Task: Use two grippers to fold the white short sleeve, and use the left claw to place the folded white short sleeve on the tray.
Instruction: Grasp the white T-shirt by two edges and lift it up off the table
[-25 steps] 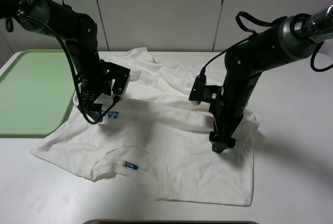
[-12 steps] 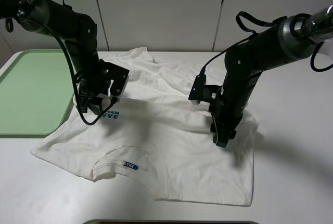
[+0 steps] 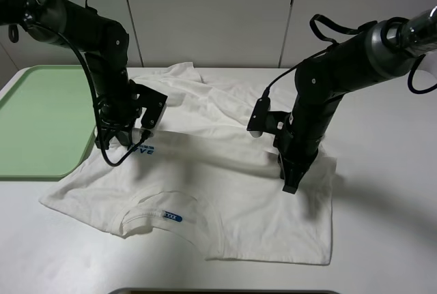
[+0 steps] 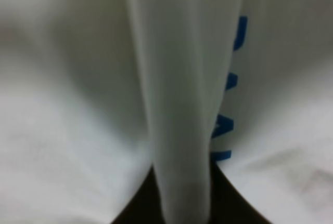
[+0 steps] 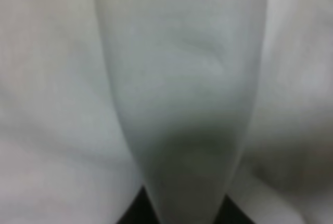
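Note:
The white short sleeve (image 3: pixel 225 198) lies spread on the table, its neck label (image 3: pixel 169 217) toward the front and its blue print (image 3: pixel 145 149) by the left claw. The left claw (image 3: pixel 109 142) is shut on a pinched ridge of the shirt (image 4: pixel 182 120) beside the blue letters (image 4: pixel 229 104). My right gripper (image 3: pixel 290 183) is shut on a fold of the shirt (image 5: pixel 182 104) near its right edge. The cloth partly hides the left fingertips. The pale green tray (image 3: pixel 34 116) sits on the table left of the shirt.
The white table (image 3: pixel 389 171) extends to the right of the shirt. A pale wall of panels stands behind it. A dark edge (image 3: pixel 225 292) shows at the table's front. Cables hang from both arms.
The left claw has moved slightly left and shut on the cloth. The right gripper has stayed in place and shut on the cloth.

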